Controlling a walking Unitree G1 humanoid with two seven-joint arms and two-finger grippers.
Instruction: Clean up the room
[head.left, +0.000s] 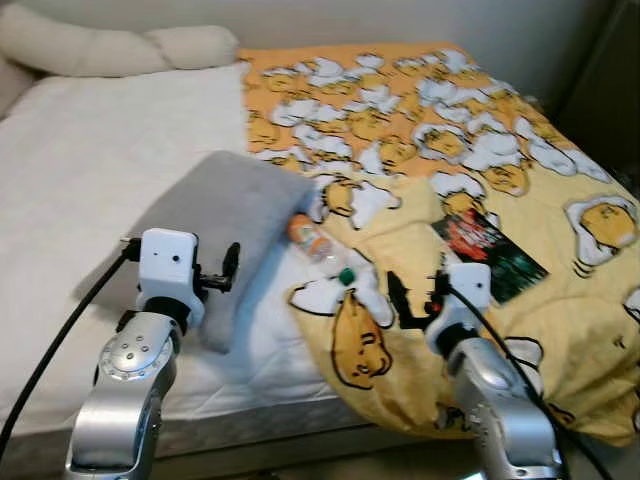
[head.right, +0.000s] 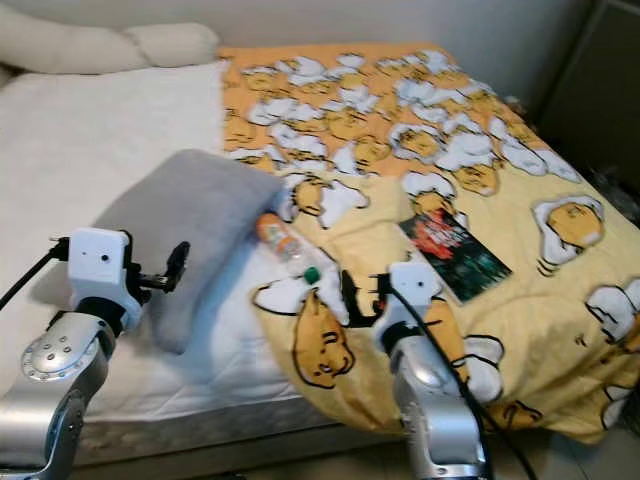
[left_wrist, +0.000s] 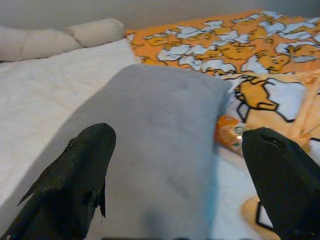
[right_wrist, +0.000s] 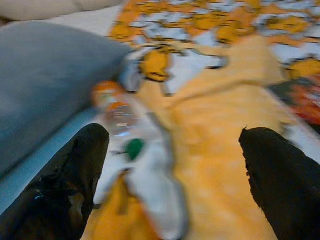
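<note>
Both grippers spread wide, empty – left gripper over grey pillow, right gripper near plastic bottle at its 11 o'clock, blurred, uncovered on edge of yellow blanket.

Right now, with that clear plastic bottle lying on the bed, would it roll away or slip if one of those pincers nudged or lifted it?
Probably yes. The clear plastic bottle with the orange label and green cap lies on its side, so a nudge could roll it, though the grey pillow and the yellow patterned blanket flank it. It looks nearly empty, so likely light. Smooth plastic may slip.
</note>
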